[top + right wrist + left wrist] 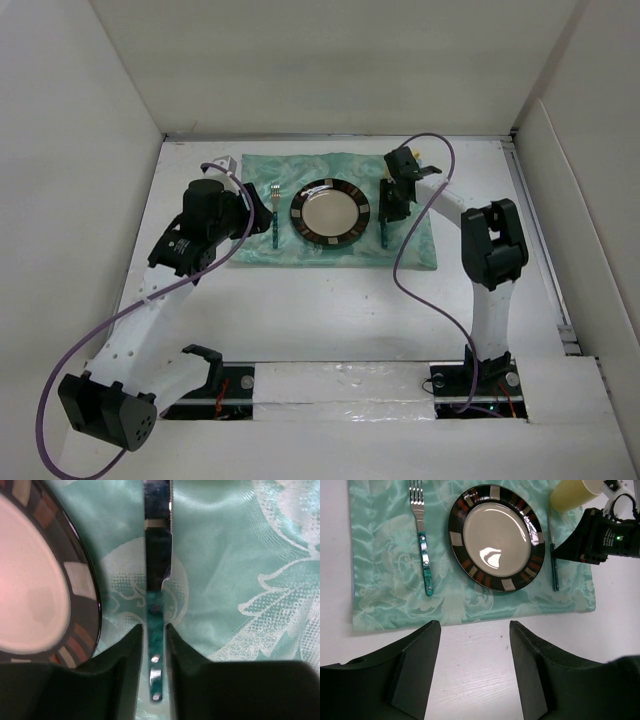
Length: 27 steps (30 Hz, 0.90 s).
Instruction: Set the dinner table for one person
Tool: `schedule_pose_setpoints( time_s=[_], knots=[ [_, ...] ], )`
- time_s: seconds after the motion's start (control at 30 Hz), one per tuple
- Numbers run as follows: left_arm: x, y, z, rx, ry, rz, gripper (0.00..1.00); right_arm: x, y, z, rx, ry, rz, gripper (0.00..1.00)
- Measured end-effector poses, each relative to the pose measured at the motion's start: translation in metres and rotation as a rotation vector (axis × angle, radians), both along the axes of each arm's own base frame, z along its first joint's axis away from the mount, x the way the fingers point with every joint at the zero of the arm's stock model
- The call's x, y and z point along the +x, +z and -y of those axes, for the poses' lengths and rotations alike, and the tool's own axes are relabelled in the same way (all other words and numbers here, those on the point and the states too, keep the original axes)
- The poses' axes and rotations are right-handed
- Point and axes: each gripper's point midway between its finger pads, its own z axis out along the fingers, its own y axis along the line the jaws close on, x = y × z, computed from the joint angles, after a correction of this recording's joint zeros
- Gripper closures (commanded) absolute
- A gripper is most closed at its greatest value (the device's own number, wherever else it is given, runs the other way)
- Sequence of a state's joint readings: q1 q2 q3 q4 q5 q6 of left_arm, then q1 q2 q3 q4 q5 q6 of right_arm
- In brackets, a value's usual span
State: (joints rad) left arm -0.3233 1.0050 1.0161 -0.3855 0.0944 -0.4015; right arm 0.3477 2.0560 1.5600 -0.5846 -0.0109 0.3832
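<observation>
A sea-green patterned cloth (pixel 420 250) lies on the white dinner table (pixel 330 310). A dark-rimmed plate (pixel 330 212) sits at the cloth's middle, with a green-handled fork (pixel 274 215) to its left and a green-handled knife (pixel 383 235) to its right. My right gripper (pixel 154 627) is down over the knife (pixel 157 540), its jaws straddling the handle with a thin gap on each side, so it is open. My left gripper (pixel 475 625) stands open and empty high above the cloth's left edge, just left of the fork (pixel 422 545).
A pale yellow cup (pixel 570 492) stands at the cloth's far right corner, close behind the right arm's wrist (pixel 595 537). White walls enclose the table on the left, back and right. A purple cable (pixel 405 270) loops from the right arm over the cloth's edge.
</observation>
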Motion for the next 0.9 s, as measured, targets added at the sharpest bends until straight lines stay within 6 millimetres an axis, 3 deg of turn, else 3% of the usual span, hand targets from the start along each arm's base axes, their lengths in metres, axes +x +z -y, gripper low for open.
schedule_pose_setpoints(
  time_s=[0.07, 0.2, 0.27, 0.33, 0.4, 0.5, 0.53, 0.57, 0.6, 0.67, 0.73, 0.8, 0.87, 0.9],
  knots=[
    [0.001, -0.005, 0.001, 0.004, -0.002, -0.017, 0.42, 0.000, 0.001, 0.002, -0.009, -0.008, -0.001, 0.51],
    [0.005, -0.016, 0.003, 0.014, -0.006, -0.050, 0.38, -0.003, 0.008, 0.004, -0.014, -0.017, -0.005, 0.40],
    [0.007, -0.015, 0.003, 0.016, -0.006, -0.054, 0.36, -0.009, 0.021, 0.005, -0.014, -0.013, -0.002, 0.38],
    [0.011, -0.005, 0.004, 0.014, -0.006, -0.040, 0.34, -0.016, 0.049, 0.002, -0.006, -0.004, 0.037, 0.37],
    [0.016, 0.008, 0.006, 0.005, -0.007, -0.014, 0.32, -0.024, 0.093, -0.003, 0.014, 0.011, 0.119, 0.36],
    [0.030, 0.069, 0.011, -0.040, -0.005, 0.112, 0.31, -0.034, 0.180, -0.009, 0.071, 0.016, 0.332, 0.29],
    [0.032, 0.087, 0.012, -0.055, -0.005, 0.154, 0.31, -0.049, 0.227, -0.012, 0.121, 0.031, 0.434, 0.29],
    [0.033, 0.105, 0.011, -0.067, 0.001, 0.192, 0.31, -0.060, 0.270, -0.010, 0.169, 0.026, 0.550, 0.16],
    [0.034, 0.123, 0.010, -0.078, 0.009, 0.231, 0.30, -0.073, 0.312, 0.000, 0.217, -0.001, 0.668, 0.00],
    [0.034, 0.159, 0.003, -0.093, 0.044, 0.314, 0.27, -0.108, 0.399, 0.033, 0.315, -0.083, 0.932, 0.00],
    [0.032, 0.193, -0.012, -0.095, 0.114, 0.395, 0.23, -0.150, 0.463, 0.077, 0.394, -0.197, 1.164, 0.00],
    [0.027, 0.221, -0.033, -0.087, 0.208, 0.470, 0.22, -0.197, 0.508, 0.120, 0.448, -0.317, 1.356, 0.00],
    [0.019, 0.240, -0.052, -0.079, 0.289, 0.529, 0.22, -0.228, 0.530, 0.147, 0.477, -0.396, 1.471, 0.00],
    [0.016, 0.244, -0.058, -0.075, 0.318, 0.545, 0.21, -0.232, 0.534, 0.152, 0.485, -0.418, 1.490, 0.00]
  ],
)
